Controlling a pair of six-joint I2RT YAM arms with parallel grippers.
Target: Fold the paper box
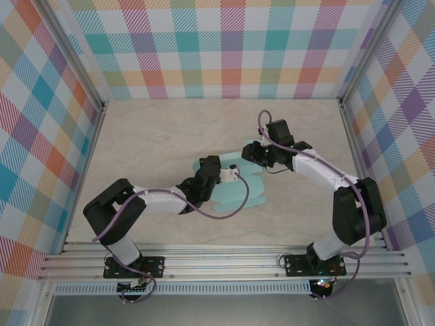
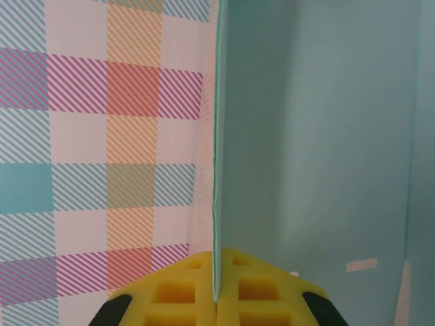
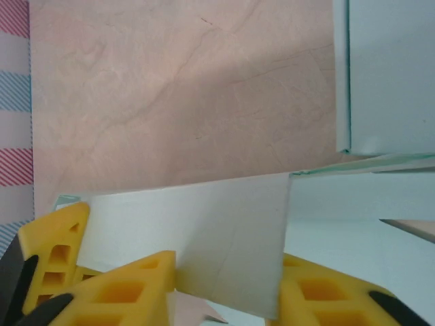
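The plaid walls (image 1: 231, 47) close in a pale, marbled table (image 1: 170, 136) on three sides, with an aluminium rail (image 1: 224, 261) along the near edge where both arms are bolted. The left arm (image 1: 136, 207) bends in from the near left and the right arm (image 1: 326, 176) from the near right. Both reach toward the middle of the table.

There lies the paper box (image 1: 238, 193), a teal sheet mostly flat on the table, with scalloped flaps along its near-right side. It sits between the two arms, well apart from every wall.

The left gripper (image 1: 211, 166) is over the box's far-left part, where a teal panel stands up from the sheet. In the left wrist view that panel (image 2: 319, 136) rises upright and edge-on, straight out of the claw. The left gripper (image 2: 217, 272) is pressed together on the panel's lower edge, and the thin card is pinched in the seam between the two yellow fingers (image 2: 177, 292).

The right gripper (image 1: 253, 153) is at the box's far-right corner. In the right wrist view a pale flap (image 3: 204, 231) slants across the gap of the right gripper (image 3: 228, 268), with a yellow finger (image 3: 122, 288) on each side of it. Whether they are squeezing the flap or merely bracketing it cannot be told. Beyond the flap, another teal panel (image 3: 387, 75) of the box stands against the bare table.

A purple cable (image 1: 224, 214) loops from the left wrist over the box's near edge.
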